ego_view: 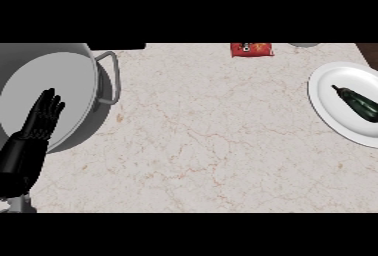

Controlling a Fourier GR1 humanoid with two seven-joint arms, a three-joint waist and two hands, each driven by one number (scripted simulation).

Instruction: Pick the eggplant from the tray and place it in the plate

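We see the eggplant (357,103) lying on the white plate (328,112) at the right edge of the head view. It lies diagonally, thin stem end toward upper left, fatter end toward lower right, near the frame edge. Dark green-black skin with a light glint. The plate is cut off by the right edge; only its left part shows, and the eggplant sits toward the plate's right visible side, well inside the rim.

Left hand (40,120) shows at the left side, black, fingers straight and held together, pointing up and slightly right. It is open and holds nothing. It overlaps the big grey pot (88,60) in our view; we can't tell whether it touches the pot or hovers above it. The forearm comes in from the lower left corner.

We don't see the right hand anywhere.

The pot fills the upper left, cut off by the left edge, with one loop handle (111,77) on its right side pointing toward the counter middle. Its inside looks plain grey.

The counter (207,150) is pale marble with thin reddish veins. The pot and the plate stand well apart, with the wide middle stretch of counter between them.

At the top edge, right of centre, there's a small red packet (252,49) with yellow marks. Just right of it, a grey round thing (303,45) is mostly cut off by the top; can't tell what it is. A dark brown strip (368,52) shows at the top right corner, beyond the counter.
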